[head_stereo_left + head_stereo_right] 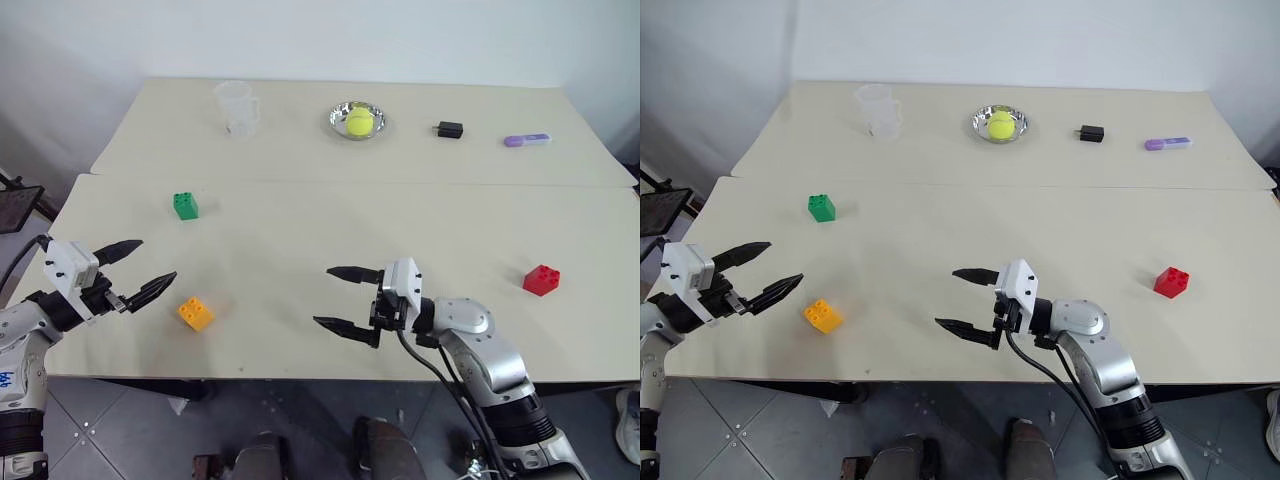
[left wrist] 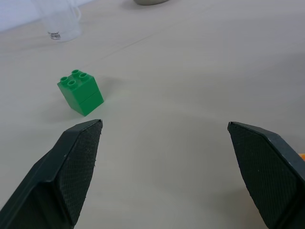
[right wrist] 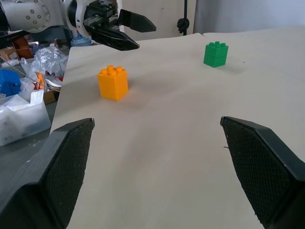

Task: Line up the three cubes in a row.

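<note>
From the head views, we are seeing the three cubes scattered on the tabletop (image 1: 300,260): green cube (image 1: 185,206) far left, orange-yellow cube (image 1: 195,313) near left, red cube (image 1: 541,279) right. In the wrist views, we are holding left gripper (image 1: 137,270) and right gripper (image 1: 345,299) fingers wide, empty; lining up is not yet begun.

Head stereo pair: high, looking fwd/down over whole table (image 1: 300,250). L wrist cam: low, close, faces green cube (image 2: 80,92). R wrist cam: low, faces orange-yellow cube (image 3: 113,82); shares green cube w/ L.
</note>
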`<move>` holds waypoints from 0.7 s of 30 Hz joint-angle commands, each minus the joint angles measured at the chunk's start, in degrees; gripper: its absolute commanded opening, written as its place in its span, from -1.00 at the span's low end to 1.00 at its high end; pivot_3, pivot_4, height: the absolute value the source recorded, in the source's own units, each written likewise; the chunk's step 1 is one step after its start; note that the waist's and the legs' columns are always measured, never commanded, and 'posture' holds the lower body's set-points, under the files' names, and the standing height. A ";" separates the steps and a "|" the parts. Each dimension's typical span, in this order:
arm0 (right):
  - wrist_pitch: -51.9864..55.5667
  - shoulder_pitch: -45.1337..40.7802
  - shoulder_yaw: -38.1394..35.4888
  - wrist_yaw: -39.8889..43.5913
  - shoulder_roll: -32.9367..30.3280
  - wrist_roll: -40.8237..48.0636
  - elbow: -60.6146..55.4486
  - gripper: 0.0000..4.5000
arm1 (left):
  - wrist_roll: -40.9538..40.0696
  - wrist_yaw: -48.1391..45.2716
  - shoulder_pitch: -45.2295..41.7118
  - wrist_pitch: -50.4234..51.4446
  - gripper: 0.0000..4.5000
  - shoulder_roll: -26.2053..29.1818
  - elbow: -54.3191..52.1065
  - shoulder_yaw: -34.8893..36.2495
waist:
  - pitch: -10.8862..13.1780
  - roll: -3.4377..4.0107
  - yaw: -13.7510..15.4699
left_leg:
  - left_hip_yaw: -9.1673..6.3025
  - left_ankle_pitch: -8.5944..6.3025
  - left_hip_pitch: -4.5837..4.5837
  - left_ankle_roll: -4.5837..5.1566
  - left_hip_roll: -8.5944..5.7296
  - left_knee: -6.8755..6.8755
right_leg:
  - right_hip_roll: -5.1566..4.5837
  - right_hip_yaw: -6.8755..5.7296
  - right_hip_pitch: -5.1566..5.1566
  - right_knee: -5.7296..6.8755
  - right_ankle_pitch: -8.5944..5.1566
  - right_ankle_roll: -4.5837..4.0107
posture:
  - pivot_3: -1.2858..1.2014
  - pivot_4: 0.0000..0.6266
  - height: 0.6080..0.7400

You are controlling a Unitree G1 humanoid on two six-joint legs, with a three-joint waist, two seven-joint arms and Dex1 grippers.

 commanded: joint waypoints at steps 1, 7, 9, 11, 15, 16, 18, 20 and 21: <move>-1.17 -0.11 -1.36 0.28 -0.44 0.82 -1.05 0.98 | 0.23 0.05 -0.48 -1.30 1.00 0.68 0.09 1.23 | 0.00 0.00 0.00 | 0.00 0.00 0.00 0.00 0.00 0.00 | 0.00 0.00 0.00 0.00 0.00 0.00 | 0.03 -0.52 1.00; -1.19 0.05 -1.38 -0.07 -0.15 1.00 -1.47 0.98 | -4.32 0.10 0.10 4.95 1.00 0.56 -1.67 3.48 | 0.00 0.00 -0.03 | 0.00 0.00 0.00 0.00 0.00 0.01 | 0.00 0.00 0.00 0.01 0.00 0.00 | 0.03 -0.52 1.00; -0.97 0.25 -1.45 -0.02 -0.25 1.25 -1.77 0.98 | -5.36 -0.27 0.75 6.23 1.00 0.42 -2.97 3.89 | 0.00 0.00 -0.02 | -0.01 0.00 0.00 0.00 0.00 0.01 | 0.00 0.00 0.00 0.02 0.00 0.00 | 0.03 -0.52 1.00; -0.26 0.54 -1.93 -0.14 -0.58 1.96 -2.72 0.98 | -6.17 -0.29 1.36 8.03 1.00 0.22 -4.50 3.93 | 0.00 0.00 -0.01 | -0.01 0.00 0.00 0.00 0.00 0.02 | 0.00 0.00 0.00 0.02 0.00 0.00 | 0.03 -0.52 1.00; 2.98 2.11 -6.06 -1.57 -2.95 5.60 -7.90 0.98 | -9.69 -0.85 1.91 14.89 1.00 0.17 -11.30 2.51 | 0.00 -0.02 0.24 | -0.05 -0.01 -0.06 0.01 0.00 0.09 | -0.01 -0.01 0.01 0.01 0.00 0.00 | 0.03 -0.52 1.00; 3.52 2.73 -7.57 -2.20 -4.02 6.05 -9.44 0.98 | -9.98 -0.84 1.77 15.84 1.00 0.08 -13.38 1.70 | 0.00 -0.02 0.36 | -0.09 -0.02 -0.06 0.02 0.00 0.15 | -0.01 -0.02 0.03 0.03 0.00 0.00 | 0.03 -0.52 1.00; 6.28 5.72 -13.93 -4.17 -8.01 8.37 -14.35 0.98 | -10.40 -1.26 0.04 17.74 1.00 -0.74 -18.14 -2.14 | 0.00 -0.02 0.80 | -0.14 -0.08 -0.09 0.03 0.01 0.29 | -0.01 -0.03 0.08 0.03 0.00 0.00 | 0.03 -0.52 1.00; 9.93 11.17 -23.79 -6.96 -12.86 11.13 -19.66 0.98 | -10.03 -2.29 -3.48 19.26 1.00 -2.30 -20.64 -7.57 | 0.00 0.01 2.23 | -0.18 -0.15 -0.13 0.09 0.00 0.45 | -0.02 -0.02 0.13 0.01 0.01 0.01 | 0.03 -0.52 1.00; 10.98 13.43 -27.41 -8.30 -14.31 12.08 -21.51 0.98 | -9.53 -2.70 -4.82 19.67 1.00 -2.90 -20.91 -9.38 | 0.00 0.00 2.65 | -0.26 -0.23 -0.18 0.14 0.00 0.64 | -0.01 0.00 0.18 0.04 0.01 0.03 | 0.03 -0.52 1.00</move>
